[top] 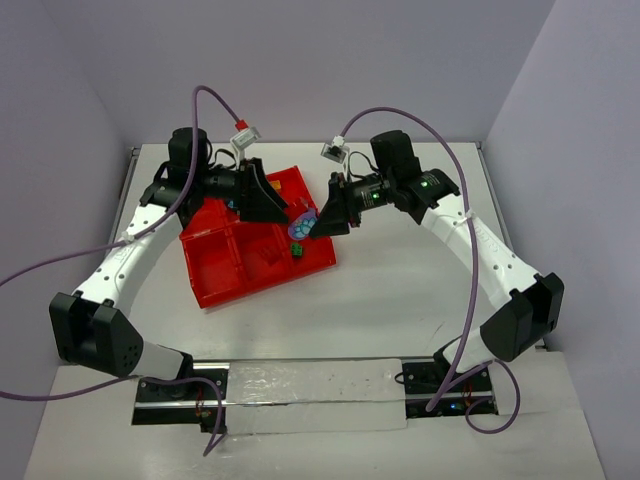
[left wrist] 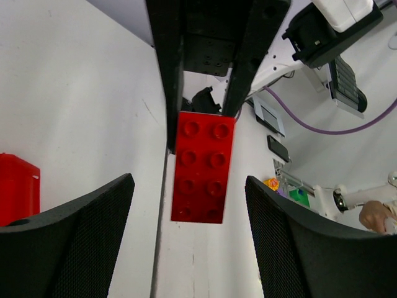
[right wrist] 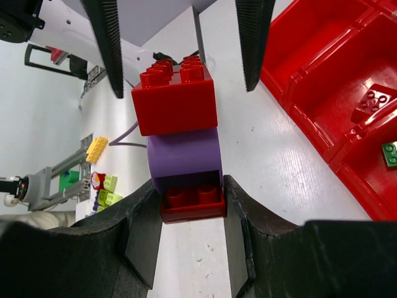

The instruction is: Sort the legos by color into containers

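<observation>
White tabletop point(top: 400, 300) enclosed by pale lavender walls, seen from above. A red tray point(top: 215, 285) of square compartments sits left of centre, turned at an angle. Just above the tray's right side, two black grippers meet tip to tip.

The right gripper point(top: 314, 227) is pinched tight on a small lego stack point(right wrist: 183, 155): a red brick on top, a purple arched brick in the middle, a red brick at the bottom, clamped between the pads.

The left gripper point(top: 280, 208) is spread wide, its fingers on either side of the stack's top red brick, not touching it.

At the right edge of the right wrist view, a loose red brick point(right wrist: 372, 102) and a green brick point(right wrist: 389, 154) lie in neighbouring tray compartments.
</observation>
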